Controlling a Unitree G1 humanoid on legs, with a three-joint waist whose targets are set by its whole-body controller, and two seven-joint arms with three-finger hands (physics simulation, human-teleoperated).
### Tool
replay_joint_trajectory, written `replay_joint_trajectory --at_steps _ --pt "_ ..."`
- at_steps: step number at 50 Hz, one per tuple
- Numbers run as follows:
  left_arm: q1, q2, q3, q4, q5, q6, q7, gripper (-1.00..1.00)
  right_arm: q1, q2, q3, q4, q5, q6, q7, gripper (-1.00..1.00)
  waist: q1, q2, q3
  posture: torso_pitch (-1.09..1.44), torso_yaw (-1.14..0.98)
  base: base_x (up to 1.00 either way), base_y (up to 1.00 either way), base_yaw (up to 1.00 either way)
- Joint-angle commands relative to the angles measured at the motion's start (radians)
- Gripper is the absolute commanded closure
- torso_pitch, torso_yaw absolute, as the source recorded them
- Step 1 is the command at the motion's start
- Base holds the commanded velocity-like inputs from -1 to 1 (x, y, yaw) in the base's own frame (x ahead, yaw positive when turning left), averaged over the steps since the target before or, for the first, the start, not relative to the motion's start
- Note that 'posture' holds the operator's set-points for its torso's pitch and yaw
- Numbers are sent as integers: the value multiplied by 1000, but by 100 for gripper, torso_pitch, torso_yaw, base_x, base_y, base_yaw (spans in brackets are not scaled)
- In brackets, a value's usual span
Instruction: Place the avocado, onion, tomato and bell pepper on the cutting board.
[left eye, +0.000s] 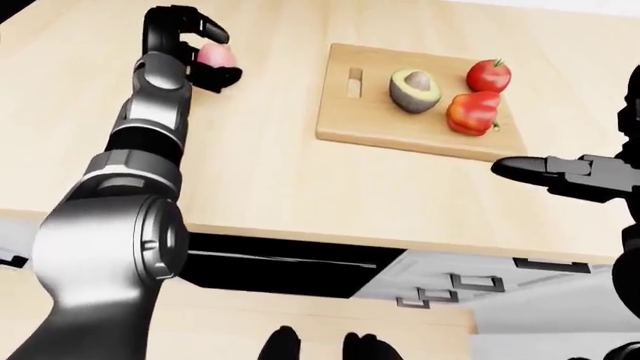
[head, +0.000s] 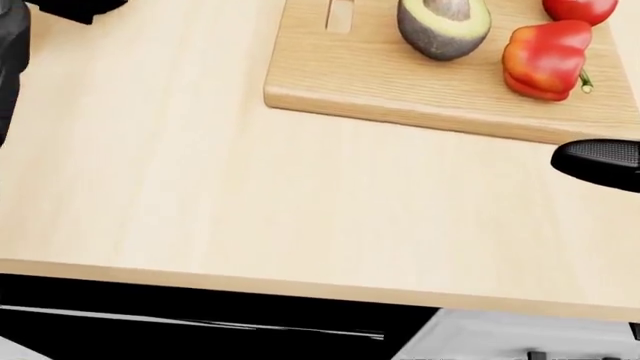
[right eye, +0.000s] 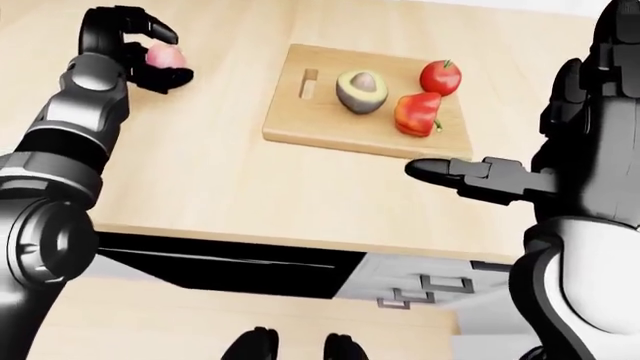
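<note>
A pale wood counter (left eye: 260, 172) carries the board (left eye: 360, 124) with avocado (left eye: 414, 89), pepper (left eye: 472, 112) and tomato (left eye: 487, 75). At its 9 o'clock, the left hand (left eye: 200, 52) grips the onion (left eye: 214, 54). The right hand (right eye: 470, 178) is flat, fingers extended.

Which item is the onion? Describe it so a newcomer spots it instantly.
Start at the wooden cutting board on the counter, then look to its left in the left-eye view. The onion is the pale pink ball in the left hand's black fingers, the only vegetable off the board.

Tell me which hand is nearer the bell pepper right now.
Right. The right hand hovers over the counter just below the cutting board, close under the bell pepper. The left hand is far left of the board, fingers closed round the onion.
</note>
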Motion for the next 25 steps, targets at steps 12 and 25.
replay_joint_trajectory --at_steps 12,25 --pt "-134 -158 15 -24 -35 -64 -20 85 24 -40 -46 -15 60 -58 -46 -100 17 -20 -27 43 15 0 0 0" --pt "-164 -199 27 -21 -61 -72 -19 85 74 -60 -59 -15 110 -100 -86 -100 20 -33 -17 43 15 0 0 0"
